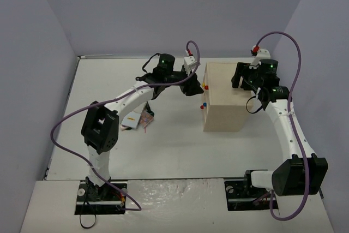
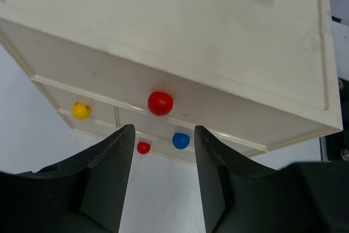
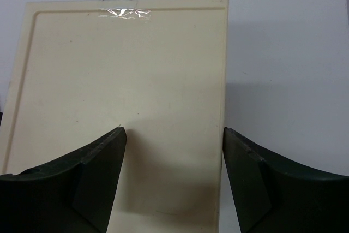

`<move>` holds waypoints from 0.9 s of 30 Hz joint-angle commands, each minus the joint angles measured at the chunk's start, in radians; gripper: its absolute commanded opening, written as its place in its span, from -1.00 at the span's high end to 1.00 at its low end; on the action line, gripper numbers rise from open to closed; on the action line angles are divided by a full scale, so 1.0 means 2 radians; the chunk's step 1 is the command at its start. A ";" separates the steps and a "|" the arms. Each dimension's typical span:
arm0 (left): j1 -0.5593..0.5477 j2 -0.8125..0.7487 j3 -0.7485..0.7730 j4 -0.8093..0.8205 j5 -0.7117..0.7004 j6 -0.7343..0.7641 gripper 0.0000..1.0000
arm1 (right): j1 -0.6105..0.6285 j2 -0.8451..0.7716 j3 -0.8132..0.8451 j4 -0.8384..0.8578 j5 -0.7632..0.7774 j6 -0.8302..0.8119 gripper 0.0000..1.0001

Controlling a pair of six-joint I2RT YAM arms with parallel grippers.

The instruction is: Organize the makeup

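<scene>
A smooth cream wooden drawer box [image 1: 223, 99] stood on a matt white table [image 1: 174, 151] between pale lilac walls [image 1: 38, 36]. It had round glossy knobs: two red knobs [image 2: 160, 103], a yellow knob [image 2: 80, 111] and a blue knob [image 2: 181, 141]. The left gripper [image 2: 162, 129] faced the knobs, fingers apart and holding nothing. The right gripper [image 3: 173, 132] hung over a flat panel of the box, fingers also apart. The makeup [image 1: 139, 119], a small pale and pinkish pile, lay on the table well left of the box, half hidden under the left arm [image 1: 128, 99].
</scene>
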State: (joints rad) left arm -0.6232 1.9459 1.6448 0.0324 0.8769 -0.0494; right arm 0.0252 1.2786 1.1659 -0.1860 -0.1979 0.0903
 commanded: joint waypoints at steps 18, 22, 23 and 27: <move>-0.017 0.036 0.096 0.009 0.078 0.138 0.26 | -0.009 0.013 0.032 0.032 -0.038 -0.029 -0.16; -0.018 0.038 0.097 0.008 0.078 0.143 0.34 | -0.010 0.015 0.031 0.032 -0.039 -0.030 -0.12; -0.018 0.038 0.098 0.007 0.079 0.144 0.37 | -0.010 0.015 0.031 0.032 -0.039 -0.031 -0.10; -0.020 0.042 0.099 0.005 0.078 0.145 0.59 | -0.010 0.015 0.031 0.033 -0.038 -0.030 -0.03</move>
State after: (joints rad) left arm -0.6442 2.0591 1.7740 -0.0176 0.9809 0.2029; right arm -0.0006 1.2987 1.1824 -0.1801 -0.2337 0.0491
